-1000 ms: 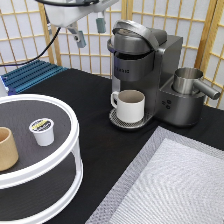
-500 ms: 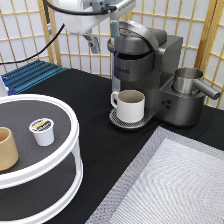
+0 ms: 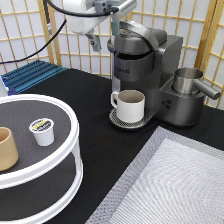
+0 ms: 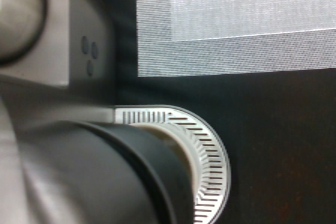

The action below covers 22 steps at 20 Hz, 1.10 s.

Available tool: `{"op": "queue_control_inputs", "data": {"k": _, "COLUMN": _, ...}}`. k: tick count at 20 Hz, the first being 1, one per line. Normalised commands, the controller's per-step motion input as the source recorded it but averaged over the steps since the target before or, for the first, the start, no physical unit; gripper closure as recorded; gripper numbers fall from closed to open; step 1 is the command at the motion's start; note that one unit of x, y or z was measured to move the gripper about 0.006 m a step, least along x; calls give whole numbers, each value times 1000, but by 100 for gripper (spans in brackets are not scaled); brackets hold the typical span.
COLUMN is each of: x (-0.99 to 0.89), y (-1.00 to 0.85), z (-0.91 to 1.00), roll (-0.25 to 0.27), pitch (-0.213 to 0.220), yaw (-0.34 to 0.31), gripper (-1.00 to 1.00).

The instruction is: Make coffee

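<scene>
Scanning from nine o'clock toward three in the exterior view, we first met the round white two-tier stand [image 3: 70, 131], its rim filling the seven-to-nine o'clock corner. On its dark top shelf sat a tan handleless cup [image 3: 7, 149] toward the near edge, and just beside it, apart from it, the coffee pod [image 3: 42, 131], upright with its printed foil lid facing up. We judged the pod untouched: nothing held it, and it was well apart from the machine.

Behind the stand, at about ten o'clock, lay a blue ribbed mat [image 3: 31, 75].

Toward twelve o'clock our gripper [image 3: 104, 37] hung above the coffee machine [image 3: 150, 70], one finger down the near side of the brewer head and the other by the lowered grey lid handle [image 3: 145, 32]. We saw the fingers spread apart and clasping nothing, close to the handle, though we could not tell whether either touched it.

A cream mug [image 3: 130, 105] already stood on the drip tray [image 3: 120, 122], whose slotted rim also showed in the wrist view [image 4: 206, 160]. So we judged the mug step done, loading and brewing not yet.

At three o'clock a steel jug [image 3: 187, 80] sat on the machine's side, and a grey woven mat [image 3: 170, 185] covered the four-to-five o'clock corner. Bare black table [image 3: 95, 100] between stand and machine gave open room; the stand's rim and the lid handle were the edges to mind.
</scene>
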Motion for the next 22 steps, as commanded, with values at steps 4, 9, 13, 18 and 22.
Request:
{"op": "queue_control_inputs", "data": {"k": 4, "x": 330, "y": 436, "z": 592, "roll": -3, "pitch": 97, "yaw": -3, "gripper": -100}}
{"op": "queue_control_inputs", "data": {"k": 9, "x": 397, "y": 485, "z": 663, "roll": -52, "pitch": 133, "yaw": -7, "gripper": -100}}
{"op": "queue_control_inputs", "data": {"k": 13, "x": 504, "y": 553, "z": 412, "roll": -56, "pitch": 185, "yaw": -10, "gripper": -100}}
{"op": "queue_control_inputs", "data": {"k": 18, "x": 477, "y": 543, "z": 343, "roll": -70, "pitch": 220, "yaw": -26, "gripper": -100}}
{"op": "queue_control_inputs", "data": {"k": 22, "x": 292, "y": 526, "z": 461, "roll": -93, "pitch": 200, "yaw": -50, "gripper": -100}}
